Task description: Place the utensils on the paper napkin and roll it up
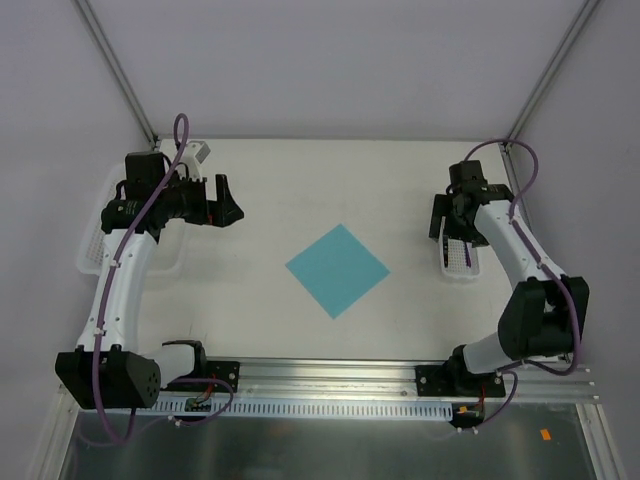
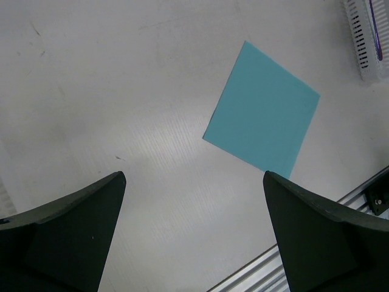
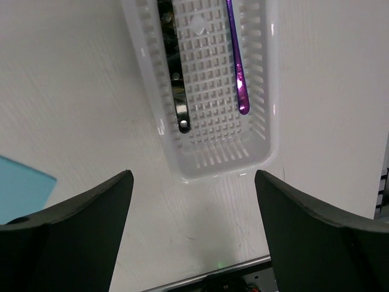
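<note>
Paper napkin (image 1: 337,270) lies flat & unrolled approx mid-table, turned diamond-wise w/ one corner toward the near edge. In the L wrist view it sits ahead of the fingers (image 2: 67,237), and only its corner shows at the left of the R wrist view.

Purple utensil (image 3: 239,73) & dark utensil (image 3: 177,91), mirror-shiny, both lie in a white basket (image 1: 458,265) by the right edge, approx halfway btw far & near edges. They run lengthwise along opposite sides of the basket, apart, not touching. Their upper ends go out of frame.

R gripper (image 1: 447,230) hangs over that basket, clear of it. Its claw is spread wide, nothing btw the fingers (image 3: 73,231). The basket's end wall sits in the gap in the wrist view.

L gripper (image 1: 230,202) is over the table's left part, nearer the far edge, pointing toward mid-table. Its claw is also spread wide, holding nothing.

A 2nd white basket (image 1: 88,255) sits at the left edge under the L arm; contents can't be made out.
</note>
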Available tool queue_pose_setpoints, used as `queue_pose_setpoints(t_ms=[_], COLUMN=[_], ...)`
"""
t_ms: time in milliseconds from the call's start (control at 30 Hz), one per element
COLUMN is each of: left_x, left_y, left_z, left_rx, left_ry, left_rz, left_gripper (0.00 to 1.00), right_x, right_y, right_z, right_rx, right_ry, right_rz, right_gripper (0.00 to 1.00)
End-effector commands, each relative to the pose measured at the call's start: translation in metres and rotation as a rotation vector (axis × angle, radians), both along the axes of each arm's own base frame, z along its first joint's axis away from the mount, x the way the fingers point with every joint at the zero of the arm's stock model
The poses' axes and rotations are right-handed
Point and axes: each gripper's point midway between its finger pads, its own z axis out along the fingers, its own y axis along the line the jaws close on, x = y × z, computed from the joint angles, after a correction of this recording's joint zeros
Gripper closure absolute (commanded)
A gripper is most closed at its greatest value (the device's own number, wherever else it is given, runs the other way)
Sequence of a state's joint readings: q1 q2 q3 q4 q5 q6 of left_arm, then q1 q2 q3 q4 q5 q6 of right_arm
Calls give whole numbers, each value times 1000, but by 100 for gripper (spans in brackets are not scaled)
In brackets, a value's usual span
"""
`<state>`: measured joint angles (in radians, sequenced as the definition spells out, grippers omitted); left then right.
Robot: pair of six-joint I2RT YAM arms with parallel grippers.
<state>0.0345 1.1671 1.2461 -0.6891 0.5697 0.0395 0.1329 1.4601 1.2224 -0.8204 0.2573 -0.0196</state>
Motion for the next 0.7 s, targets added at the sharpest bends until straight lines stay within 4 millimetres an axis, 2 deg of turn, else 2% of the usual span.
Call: queue_pose_setpoints(t_ms=[0, 33, 67, 133, 200, 233, 333, 467, 667], left_x=[2, 2, 2, 2, 2, 2, 1, 2, 2], left_y=[-3, -4, -4, -5, -5, -5, -5, -6, -8], left_z=[1, 2, 1, 0, -1, -1, -3, -6, -8], left_rx=[-18, -21, -22, -23, -22, -21, -22, -26, -31], left_ry=[-19, -20, -17, -14, -13, -13, -11, -1, 6], left_rz=[-38, -40, -43, -50, -50, -52, -57, -63, -75], left_gripper=[1, 1, 1, 1, 1, 1, 1, 1, 1], right_x=[11, 21, 25, 36, 43, 46, 57, 70, 89], right_y=[-24, -28, -29, -38, -41, -44, -43, -42, -46], right_z=[-10, -9, -19, -19, -30, -33, -46, -61, -69], right_rx=[-74, -75, -68, -67, -50, -45, -39, -40, -57], right_ry=[40, 30, 62, 61, 82, 86, 104, 112, 104], right_rz=[-32, -42, -42, -58, -63, -67, -58, -45, -52], right_gripper=[15, 18, 23, 31, 36, 44, 53, 58, 61])
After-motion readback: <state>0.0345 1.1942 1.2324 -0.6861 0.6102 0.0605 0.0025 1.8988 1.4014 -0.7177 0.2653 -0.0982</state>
